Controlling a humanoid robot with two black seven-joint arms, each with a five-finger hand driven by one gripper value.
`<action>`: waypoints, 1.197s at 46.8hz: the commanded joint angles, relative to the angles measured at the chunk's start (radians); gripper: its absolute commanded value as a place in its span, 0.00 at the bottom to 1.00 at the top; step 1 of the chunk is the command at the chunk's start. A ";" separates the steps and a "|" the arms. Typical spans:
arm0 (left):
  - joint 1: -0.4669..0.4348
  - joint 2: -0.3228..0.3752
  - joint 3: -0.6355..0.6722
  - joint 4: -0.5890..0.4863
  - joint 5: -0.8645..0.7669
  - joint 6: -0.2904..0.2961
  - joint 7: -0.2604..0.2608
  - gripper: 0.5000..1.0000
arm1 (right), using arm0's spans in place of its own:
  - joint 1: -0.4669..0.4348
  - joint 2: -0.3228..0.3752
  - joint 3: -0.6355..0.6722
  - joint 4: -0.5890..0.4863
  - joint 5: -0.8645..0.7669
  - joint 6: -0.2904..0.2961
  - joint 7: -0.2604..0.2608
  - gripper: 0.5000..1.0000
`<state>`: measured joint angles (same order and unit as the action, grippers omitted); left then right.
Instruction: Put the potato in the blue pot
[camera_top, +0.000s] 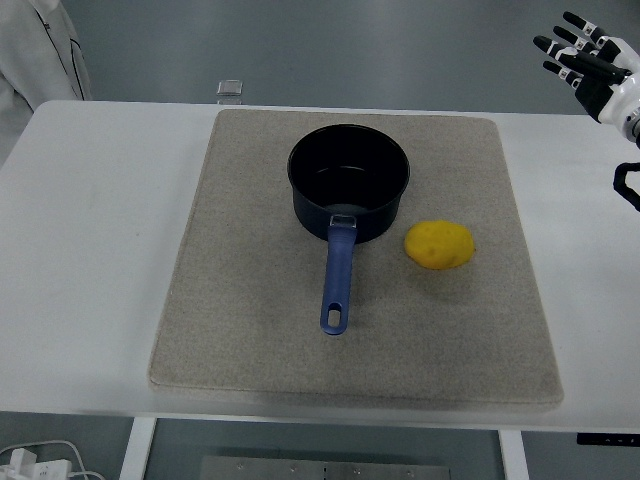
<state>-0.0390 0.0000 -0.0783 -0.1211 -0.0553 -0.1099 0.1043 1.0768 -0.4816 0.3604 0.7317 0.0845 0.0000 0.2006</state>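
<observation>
Here the right hand (590, 62) is raised at the upper right corner of the view, beyond the far right corner of the table (90, 220), with its black fingers (560, 45) spread apart and pointing to the left; it holds nothing and touches nothing. The left arm does not show in the head view. The potato (438, 244), yellow and oval, lies on the grey mat (240, 300), just beside the blue pot (348, 180) on its right side, near but apart from its wall. The pot stands upright in the middle of the far half of the mat, its dark inside open to the top, and its blue handle (338, 280) points toward the near edge of the table (the handle lies to the left of the potato, with a strip of mat between them). The mat covers most of the table's middle; bare white table is on its left and on its right, and a narrow strip along the near edge. Between the hand and the potato, the right part of the mat and table is free. At the top left corner a person's white sleeve (40, 50) shows, and a small clear object (230, 90) sits at the far edge of the table.
</observation>
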 joint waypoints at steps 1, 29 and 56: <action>-0.001 0.000 0.000 0.000 0.000 -0.001 0.002 1.00 | -0.002 0.000 0.000 0.000 0.000 0.000 0.000 0.86; 0.005 0.000 -0.005 -0.002 0.002 0.001 -0.002 1.00 | -0.002 0.003 -0.001 -0.001 0.000 0.000 -0.001 0.86; 0.007 0.000 -0.003 0.000 0.002 0.001 -0.003 1.00 | -0.002 0.001 -0.001 0.000 0.001 -0.015 0.000 0.86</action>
<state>-0.0322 0.0000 -0.0808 -0.1226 -0.0537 -0.1089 0.1013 1.0753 -0.4788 0.3589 0.7317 0.0848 -0.0153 0.2004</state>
